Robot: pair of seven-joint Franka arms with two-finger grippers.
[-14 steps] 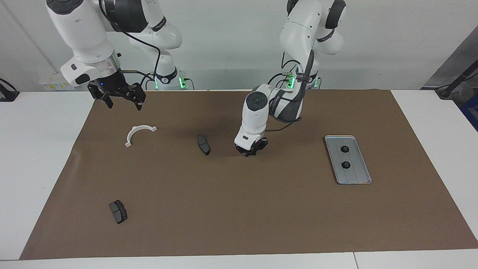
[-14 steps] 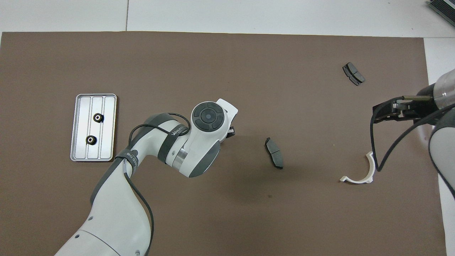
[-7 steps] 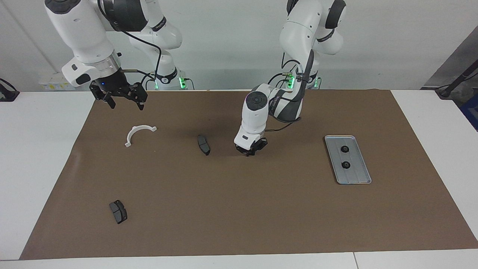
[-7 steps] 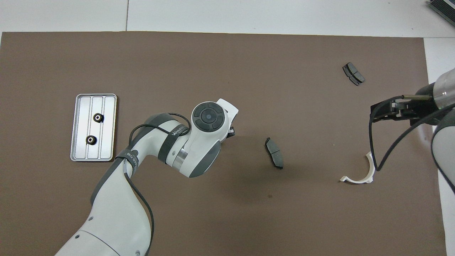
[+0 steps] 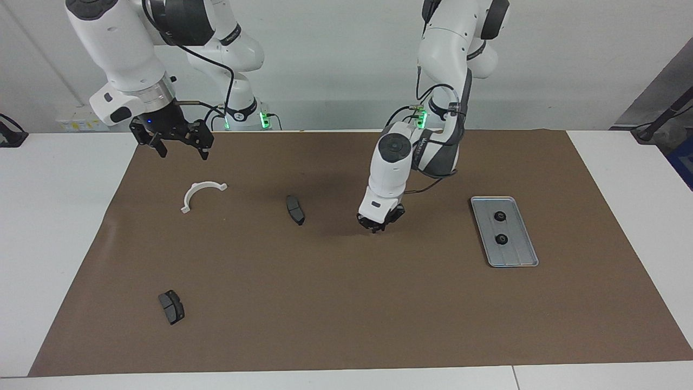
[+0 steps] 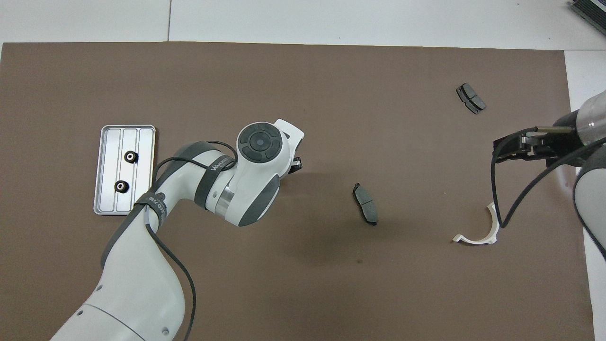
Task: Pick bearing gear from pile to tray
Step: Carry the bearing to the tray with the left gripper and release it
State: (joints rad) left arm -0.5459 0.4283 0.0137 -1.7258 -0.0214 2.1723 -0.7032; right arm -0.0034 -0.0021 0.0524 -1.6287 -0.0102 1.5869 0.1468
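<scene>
My left gripper (image 5: 379,226) hangs shut just above the brown mat, between a dark brake pad (image 5: 295,209) and the tray (image 5: 521,253). Its tips show no gear, and whether one sits between them I cannot tell. In the overhead view the wrist covers the left gripper (image 6: 295,164) almost fully. The silver tray (image 6: 142,192) holds two black bearing gears (image 5: 501,216) (image 5: 502,239), which also show from overhead (image 6: 130,156) (image 6: 121,187). No loose gear shows on the mat. My right gripper (image 5: 182,155) waits open in the air over the mat's right side, above the white bracket (image 5: 200,194).
The pile is scattered: one brake pad (image 6: 365,203) mid-mat, another brake pad (image 5: 171,306) (image 6: 470,98) toward the right arm's end and farthest from the robots, and the white bracket (image 6: 478,232). The right gripper (image 6: 502,150) trails a black cable.
The left gripper finished closing at the mat, then rose a little and moved toward the tray. The right gripper barely shifted.
</scene>
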